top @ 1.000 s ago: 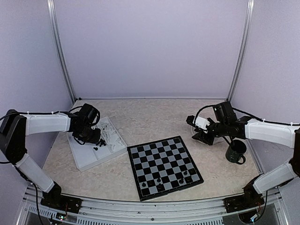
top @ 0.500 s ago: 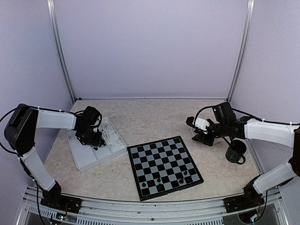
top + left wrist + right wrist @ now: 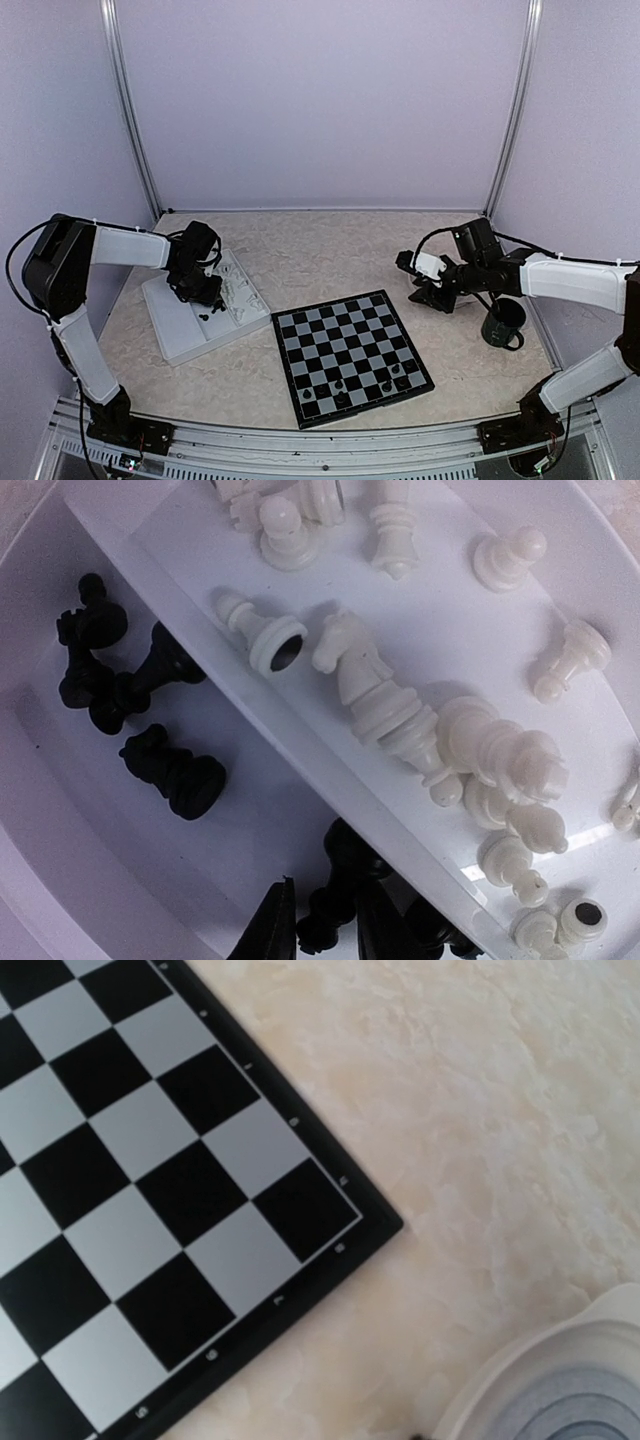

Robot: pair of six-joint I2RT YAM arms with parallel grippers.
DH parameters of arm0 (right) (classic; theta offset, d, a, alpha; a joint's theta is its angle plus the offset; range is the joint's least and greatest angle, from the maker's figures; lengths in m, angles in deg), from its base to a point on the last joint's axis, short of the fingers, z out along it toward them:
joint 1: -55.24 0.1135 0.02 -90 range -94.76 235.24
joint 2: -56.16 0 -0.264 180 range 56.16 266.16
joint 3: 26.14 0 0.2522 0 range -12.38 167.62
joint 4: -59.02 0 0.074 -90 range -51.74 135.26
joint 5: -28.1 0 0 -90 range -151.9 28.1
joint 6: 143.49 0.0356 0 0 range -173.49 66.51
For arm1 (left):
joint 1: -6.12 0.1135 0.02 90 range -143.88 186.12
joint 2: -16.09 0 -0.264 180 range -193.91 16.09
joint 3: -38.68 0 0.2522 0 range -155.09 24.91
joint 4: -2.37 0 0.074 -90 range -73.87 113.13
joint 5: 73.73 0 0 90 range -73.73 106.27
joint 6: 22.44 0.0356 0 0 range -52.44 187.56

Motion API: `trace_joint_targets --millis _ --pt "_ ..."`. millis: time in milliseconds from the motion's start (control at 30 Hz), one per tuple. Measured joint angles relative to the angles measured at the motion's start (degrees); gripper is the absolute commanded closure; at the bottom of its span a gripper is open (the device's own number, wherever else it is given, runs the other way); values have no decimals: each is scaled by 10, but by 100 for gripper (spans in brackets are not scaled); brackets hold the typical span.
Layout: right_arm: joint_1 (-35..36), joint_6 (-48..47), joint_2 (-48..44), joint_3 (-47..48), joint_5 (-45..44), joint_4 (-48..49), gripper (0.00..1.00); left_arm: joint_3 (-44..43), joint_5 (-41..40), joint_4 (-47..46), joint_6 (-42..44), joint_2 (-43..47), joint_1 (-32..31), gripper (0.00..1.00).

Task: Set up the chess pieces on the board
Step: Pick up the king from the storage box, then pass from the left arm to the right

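Note:
The board [image 3: 345, 340] lies at the table's middle, with a few black pieces [image 3: 338, 385] near its front edge. The white tray [image 3: 185, 335] sits to its left. In the left wrist view the tray [image 3: 60, 860] holds black pieces [image 3: 170, 775] in one compartment and white pieces [image 3: 400, 715] in the other. My left gripper [image 3: 203, 295] is low in the tray. Its jaws [image 3: 325, 895] are open either side of a lying black piece [image 3: 345, 865]. My right gripper [image 3: 432, 295] hovers past the board's far right corner [image 3: 370, 1225]; its fingers are out of its own view.
A dark green mug [image 3: 503, 322] stands right of the right gripper. A white-rimmed thing with grey rings [image 3: 560, 1390] shows beside the board's corner in the right wrist view. The tray's divider wall [image 3: 300, 750] runs close to the left fingers.
My left arm's elbow has swung right and the gripper has shifted slightly over the tray's black compartment. The right arm has hardly moved.

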Motion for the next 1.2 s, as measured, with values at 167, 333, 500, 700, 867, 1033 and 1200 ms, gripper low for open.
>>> trace_joint_targets --millis 167,333,500,700,867,1033,1200 --pt "0 0 5 0 4 -4 62 0 14 -2 11 0 -2 85" --pt "0 0 5 0 11 -7 62 3 0 6 8 5 -18 88" --pt "0 0 5 8 30 -21 60 1 -19 62 -2 49 -51 88" --pt "9 -28 -6 53 79 -68 60 -37 40 106 -24 163 -71 88" --pt "58 -78 10 139 83 -108 60 -47 164 103 -47 210 -96 88" --pt "138 -127 53 216 46 -129 60 -44 289 88 -70 208 -146 88" --pt "220 -173 97 263 -10 -136 49 -47 385 56 -95 186 -195 88"
